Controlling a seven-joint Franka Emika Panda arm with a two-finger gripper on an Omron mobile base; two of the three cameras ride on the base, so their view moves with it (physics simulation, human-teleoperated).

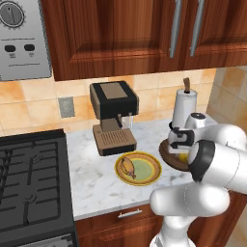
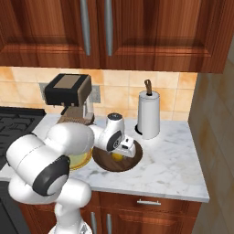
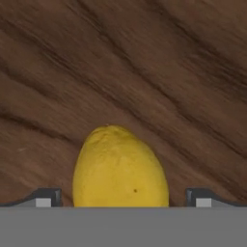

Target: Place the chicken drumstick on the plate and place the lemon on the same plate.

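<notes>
1. The first half of the task looks done: the chicken drumstick (image 1: 128, 167) lies on the plate (image 1: 150, 170), toward its left side in the left base view.
2. The second half is open: the lemon (image 3: 119, 168) is not on the plate yet. It sits on the round wooden board (image 2: 130, 162), which stands on the marble tabletop (image 2: 173, 169) just beside the plate, in front of the paper towel holder (image 2: 148, 114).
3. The end effector (image 3: 120, 198) is down over the board with the lemon between its fingertips (image 3: 47, 198). The fingers stand spread, one on each side of the fruit with a gap showing, so I judge it not yet pinched.
4. Left to do: close on the lemon, lift it, and set it on the plate beside the drumstick.
5. The plate holds the drumstick alone; the board holds the lemon.
</notes>
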